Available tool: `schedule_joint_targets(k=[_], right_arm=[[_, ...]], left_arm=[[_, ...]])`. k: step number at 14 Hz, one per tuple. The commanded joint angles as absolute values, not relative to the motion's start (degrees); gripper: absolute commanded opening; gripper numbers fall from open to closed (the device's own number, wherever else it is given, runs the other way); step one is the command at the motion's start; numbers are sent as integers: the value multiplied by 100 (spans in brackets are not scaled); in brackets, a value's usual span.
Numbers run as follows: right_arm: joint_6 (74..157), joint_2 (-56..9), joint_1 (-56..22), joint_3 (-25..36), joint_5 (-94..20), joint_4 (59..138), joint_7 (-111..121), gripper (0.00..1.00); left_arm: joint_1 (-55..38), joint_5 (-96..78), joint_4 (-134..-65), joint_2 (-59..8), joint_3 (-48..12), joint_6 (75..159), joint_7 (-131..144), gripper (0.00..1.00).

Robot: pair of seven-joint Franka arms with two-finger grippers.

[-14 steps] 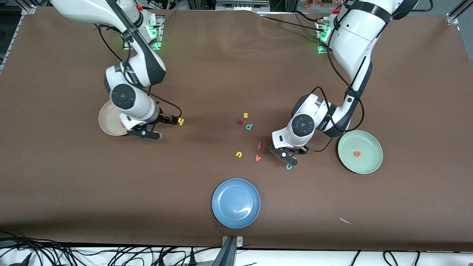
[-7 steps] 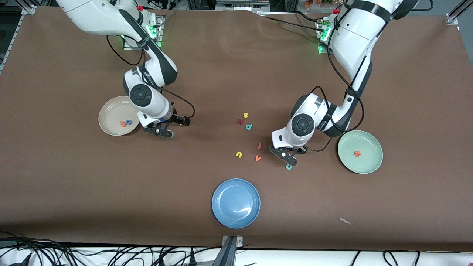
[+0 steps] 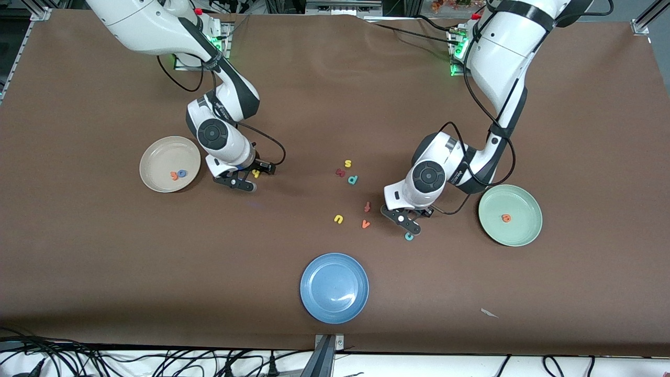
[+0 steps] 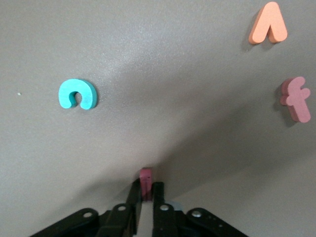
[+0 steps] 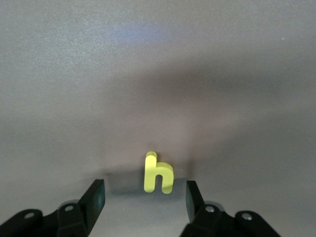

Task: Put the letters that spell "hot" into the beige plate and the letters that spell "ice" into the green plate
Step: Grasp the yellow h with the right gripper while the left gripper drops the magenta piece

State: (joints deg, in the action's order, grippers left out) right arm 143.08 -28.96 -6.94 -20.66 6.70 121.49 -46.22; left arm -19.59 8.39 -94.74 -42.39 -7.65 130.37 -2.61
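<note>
Sorting stands partly done, and the layout tells why: taking the blue plate (image 3: 334,287) at the camera-side edge as the marker, the beige plate (image 3: 169,164) lies farther from the camera and toward the right arm's end, already carrying the blue o (image 3: 182,173) and orange t (image 3: 174,176), so only one letter of "hot" is wanting there. That letter, the yellow h (image 5: 158,173), lies flat on the table just beside the beige plate, and the right gripper (image 3: 245,178) is low over it with its fingers apart on either side — set to straddle the piece, not yet gripping it. Loose letters sit between the arms, farther from the camera than the blue plate: yellow s (image 3: 347,164), teal p (image 3: 353,179), yellow u (image 3: 338,219), reddish f (image 4: 296,98), orange v (image 4: 268,29). Toward the left arm's end, the left gripper (image 4: 145,191) is pinched tight on the dark red i (image 4: 145,178) — a thin bar, hence the narrow grip. The teal c (image 4: 77,94) lies on the table close by, probably the next pick. The green plate (image 3: 525,234), near that arm, holds the orange e (image 3: 505,218).
</note>
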Motion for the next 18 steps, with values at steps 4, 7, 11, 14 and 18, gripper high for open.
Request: schedule_joint_targets(k=[4,7,11,14,18], right_arm=[[14414,-2874,-721,-1925,1213,12278,-4728,69],[14414,-2883,-721,-1925,1213,12278,-4737,64],[14405,-2883,-721,-1925,1213,12278,-4737,35],[14379,-2874,-712,-1925,1213,12278,-4737,19],[14099,-2734,-712,-1925,1204,12217,-4737,16]], left_arm=[[-1925,747,-9299,-4316,-721,12999,113,0],[-1855,238,-9088,-4272,-686,12789,526,0],[-1451,-96,-9070,-3842,-686,11833,835,0],[-1073,-70,-9062,-3613,-694,11164,774,0],[-468,-35,-9070,-3498,-677,10574,642,0]])
